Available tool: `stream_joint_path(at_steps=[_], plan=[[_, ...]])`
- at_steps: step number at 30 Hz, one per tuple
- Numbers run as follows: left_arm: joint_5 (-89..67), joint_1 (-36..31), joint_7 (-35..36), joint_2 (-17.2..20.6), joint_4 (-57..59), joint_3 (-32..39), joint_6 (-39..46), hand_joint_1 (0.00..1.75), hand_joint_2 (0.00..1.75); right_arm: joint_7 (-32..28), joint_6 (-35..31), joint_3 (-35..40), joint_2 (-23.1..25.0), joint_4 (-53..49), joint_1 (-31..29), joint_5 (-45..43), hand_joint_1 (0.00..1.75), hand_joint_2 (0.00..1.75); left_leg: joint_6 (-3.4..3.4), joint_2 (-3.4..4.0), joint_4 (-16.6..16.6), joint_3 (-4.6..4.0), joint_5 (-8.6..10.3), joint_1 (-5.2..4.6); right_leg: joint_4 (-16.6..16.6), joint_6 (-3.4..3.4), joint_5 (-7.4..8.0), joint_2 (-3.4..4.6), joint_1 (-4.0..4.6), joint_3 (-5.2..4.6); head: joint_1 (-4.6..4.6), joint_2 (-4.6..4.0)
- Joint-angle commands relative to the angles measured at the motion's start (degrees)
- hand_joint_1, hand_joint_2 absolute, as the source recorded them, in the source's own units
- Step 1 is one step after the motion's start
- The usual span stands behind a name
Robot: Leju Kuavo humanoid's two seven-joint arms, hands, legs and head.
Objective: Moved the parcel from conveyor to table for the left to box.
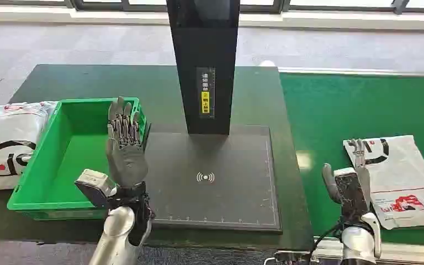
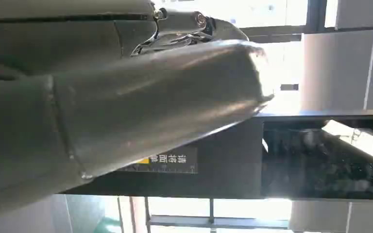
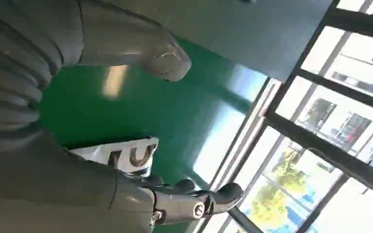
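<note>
the right hand (image 1: 352, 179) is hovering with fingers spread wide and holding nothing, just beside the parcel (image 1: 403, 179) lying on the green conveyor (image 1: 331, 110), likely lining up a grasp. the left hand (image 1: 126, 149) is waiting open-fingered beside the green box (image 1: 49, 165), ready to receive.

Grey carpet floor (image 1: 88, 44); sunlit windows (image 3: 349, 111) along far wall.
</note>
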Motion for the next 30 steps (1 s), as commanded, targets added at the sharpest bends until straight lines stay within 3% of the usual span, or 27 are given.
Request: stream_joint_path(at_steps=[1,5,7,11,12,13,14,20,30], plan=[[-0.29,-0.38,0.21,0.82,1.57,1.77,0.32,0.0,0.0,0.73,-1.29,-5.58,-0.18,8.44,-3.99,1.5,0.0,1.75,0.01,0.1,-0.12,0.23,-0.04,0.01,-0.13,-0.03,0.0,0.08,0.02,0.21,0.0,0.0],[-0.65,0.17,0.28,0.38,1.17,1.25,3.31,0.0,0.0,6.95,-9.38,-10.15,-3.96,21.89,-11.02,11.6,0.0,1.75,0.04,0.08,-0.1,0.22,-0.02,0.02,-0.15,0.0,0.02,0.06,0.04,0.21,0.0,0.0],[-0.51,0.87,1.02,1.08,0.43,0.66,4.59,0.0,0.0,10.08,-13.33,-10.43,-7.52,35.22,-18.32,18.83,0.0,1.75,0.05,0.15,-0.1,0.24,-0.02,0.02,-0.16,0.02,0.04,0.13,0.04,0.22,0.0,0.0],[1.9,1.1,1.0,2.42,0.15,-0.6,0.63,0.0,0.0,18.87,-17.25,-9.16,-11.79,52.56,-28.41,29.02,0.0,1.75,0.07,0.4,-0.08,0.22,-0.02,-0.02,-0.15,0.05,0.14,0.4,-0.01,0.14,0.0,0.0],[2.62,0.97,0.44,2.57,0.45,-0.31,-0.28,0.0,0.0,20.25,-16.78,-8.8,-12.72,54.89,-29.64,30.42,0.0,0.0,0.09,0.46,-0.11,0.28,0.0,-0.04,-0.2,0.09,0.21,0.45,-0.03,0.18,0.0,0.0],[2.73,0.9,0.21,2.52,0.7,0.0,-0.39,0.0,0.0,20.86,-16.28,-8.78,-13.35,56.19,-30.23,31.09,0.0,0.0,0.08,0.32,-0.05,0.18,0.01,-0.03,-0.11,0.09,0.15,0.36,-0.03,0.1,0.0,0.0],[3.02,0.78,-0.05,2.44,1.1,0.39,-0.56,0.0,0.0,21.34,-15.54,-9.01,-14.11,57.47,-30.24,31.5,0.0,1.75,0.1,0.25,-0.1,0.22,0.05,-0.07,-0.13,0.1,0.17,0.29,-0.07,0.14,0.0,0.0],[3.38,0.85,-0.73,2.88,1.61,0.33,-2.47,0.0,0.0,29.35,-12.16,-9.59,-16.65,60.47,-28.3,35.91,0.0,1.75,0.14,-0.08,-0.12,0.28,0.05,-0.07,-0.16,0.11,0.05,-0.09,-0.06,0.29,0.0,0.0],[2.61,1.3,0.3,1.78,-1.1,0.78,-2.61,0.0,0.0,29.14,-11.51,-13.13,-18.05,60.29,-25.99,35.7,0.0,1.75,0.14,-0.09,-0.06,0.19,-0.02,-0.08,-0.12,0.14,0.0,-0.08,-0.07,0.23,0.0,0.0]])
